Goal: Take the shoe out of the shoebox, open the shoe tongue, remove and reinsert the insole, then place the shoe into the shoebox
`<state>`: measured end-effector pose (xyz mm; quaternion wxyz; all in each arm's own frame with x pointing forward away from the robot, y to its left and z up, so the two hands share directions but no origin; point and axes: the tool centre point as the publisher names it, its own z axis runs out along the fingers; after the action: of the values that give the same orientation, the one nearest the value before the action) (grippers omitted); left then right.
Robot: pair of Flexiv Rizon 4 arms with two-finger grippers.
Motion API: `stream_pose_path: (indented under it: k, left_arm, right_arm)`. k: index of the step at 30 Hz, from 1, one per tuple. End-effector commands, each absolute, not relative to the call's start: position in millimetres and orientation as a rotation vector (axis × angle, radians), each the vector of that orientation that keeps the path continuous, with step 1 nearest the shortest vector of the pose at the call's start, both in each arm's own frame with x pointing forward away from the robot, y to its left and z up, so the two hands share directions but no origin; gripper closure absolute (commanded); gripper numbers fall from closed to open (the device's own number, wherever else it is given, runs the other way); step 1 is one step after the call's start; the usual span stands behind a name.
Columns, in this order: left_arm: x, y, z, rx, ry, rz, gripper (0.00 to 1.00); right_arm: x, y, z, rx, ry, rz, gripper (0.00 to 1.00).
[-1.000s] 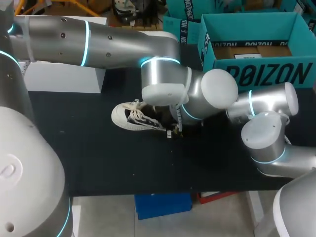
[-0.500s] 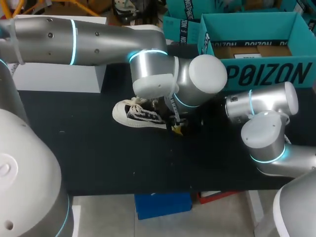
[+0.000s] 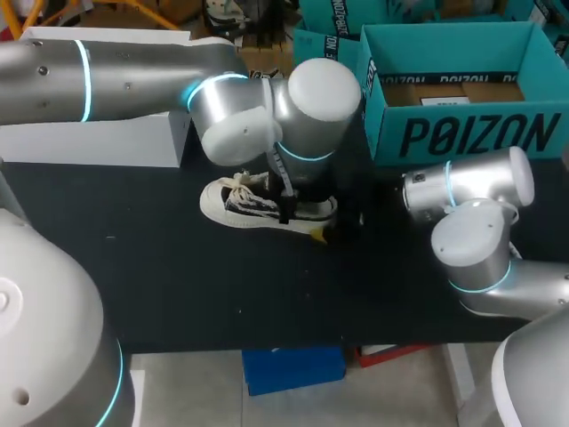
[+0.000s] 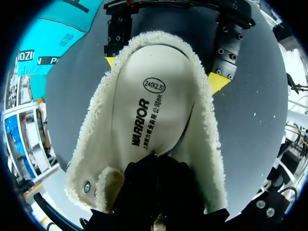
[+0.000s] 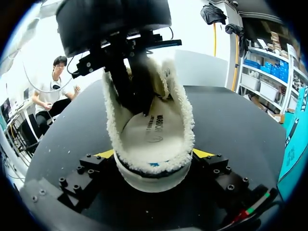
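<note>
Fleece-lined shoe (image 3: 258,206) rested on the bench (image 3: 160,276), outside the shoebox (image 3: 471,133). Right end effector (image 5: 154,155) clamped the heel from both sides. Left end effector (image 4: 155,185) was positioned inside the shoe, over the insole (image 4: 149,106); whether it was closed on anything could not be determined. Risk: an insole snagging on the lining would likely drag the shoe out of the heel clamp, or tip it.

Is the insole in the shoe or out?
In. The printed insole lies inside the fleece-lined shoe in both wrist views; its front end is hidden under the left tool, so cannot tell whether that end is lifted.
</note>
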<state>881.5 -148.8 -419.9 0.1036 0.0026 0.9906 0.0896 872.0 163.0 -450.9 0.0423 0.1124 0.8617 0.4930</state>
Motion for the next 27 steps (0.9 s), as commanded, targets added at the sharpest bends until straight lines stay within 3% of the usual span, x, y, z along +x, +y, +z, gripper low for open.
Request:
stream_pose_path:
  k: [1,13,27]
  left_arm:
    - [923.4,-85.7,-598.5,0.137,3.053,0.012,1.0]
    - [856.4,-124.0,-518.1,0.313,3.226,-0.109,1.0]
    - [822.2,-153.8,-440.0,0.295,3.186,-0.07,1.0]
  right_arm:
    - [871.2,164.1,-456.6,0.348,2.64,1.502,1.0]
    - [871.2,164.1,-456.6,0.348,2.64,1.502,1.0]
    - [871.2,164.1,-456.6,0.348,2.64,1.502,1.0]
